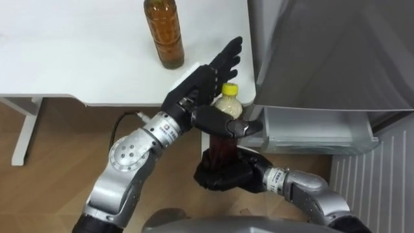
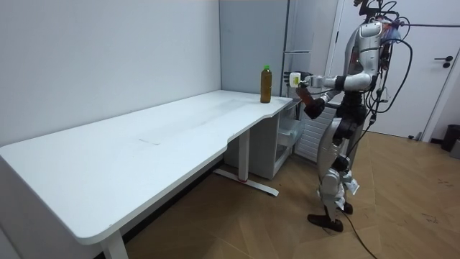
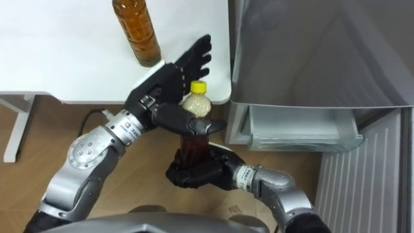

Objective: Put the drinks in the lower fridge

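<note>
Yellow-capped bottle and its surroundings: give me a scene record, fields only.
held item: yellow-capped bottle, dark drink, upright, in front of the fridge
right robot hand: curled round the bottle's base from below
left robot hand: fingers straight behind the cap, thumb across the bottle's shoulder
second item: amber bottle, upright on the white table, near its corner
lower compartment: open, beside the table
robot: stands at the table's end by the fridge

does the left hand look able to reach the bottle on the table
Probably yes: the left hand is open, and the amber bottle stands just to its left on the table, nothing between.
</note>
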